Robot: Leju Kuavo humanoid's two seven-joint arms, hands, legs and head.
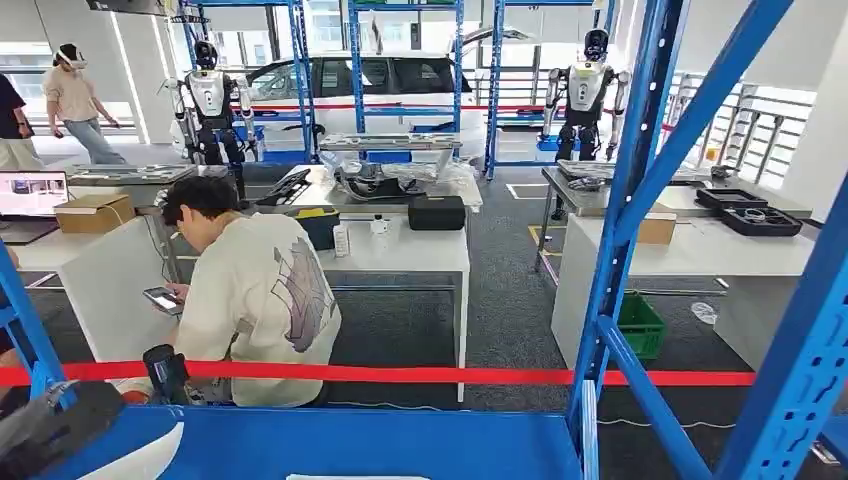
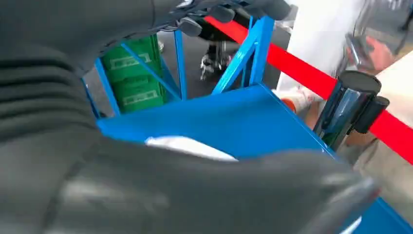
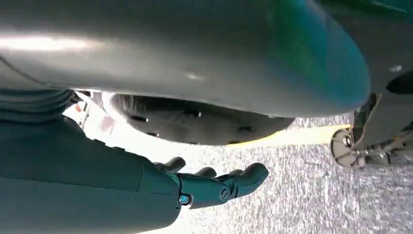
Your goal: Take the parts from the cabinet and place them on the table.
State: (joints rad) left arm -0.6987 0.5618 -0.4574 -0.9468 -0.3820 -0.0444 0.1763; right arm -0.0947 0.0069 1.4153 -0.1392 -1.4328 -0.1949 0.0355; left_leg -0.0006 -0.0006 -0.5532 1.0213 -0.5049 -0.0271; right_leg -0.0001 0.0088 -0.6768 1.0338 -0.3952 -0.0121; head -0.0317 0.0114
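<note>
A white part (image 1: 148, 460) lies at the left of the blue cabinet shelf (image 1: 400, 440), and the edge of a second white part (image 1: 340, 477) shows at the shelf's front. My left hand (image 1: 52, 425) is at the shelf's left end, right beside the first part. In the left wrist view that white part (image 2: 187, 146) lies on the shelf (image 2: 238, 117) between the thick thumb and the dark fingers (image 2: 229, 9) of my left hand (image 2: 146, 190), which are apart and hold nothing. My right hand (image 3: 214, 184) hangs over grey carpet with its fingers loosely extended and nothing in them.
Blue rack uprights (image 1: 620, 200) and slanted braces stand on the right. A red tape (image 1: 450, 376) on a black post (image 1: 168, 372) runs behind the shelf. A seated person (image 1: 260, 290) and white tables (image 1: 400, 255) are beyond it. A green crate (image 1: 640, 325) sits on the floor.
</note>
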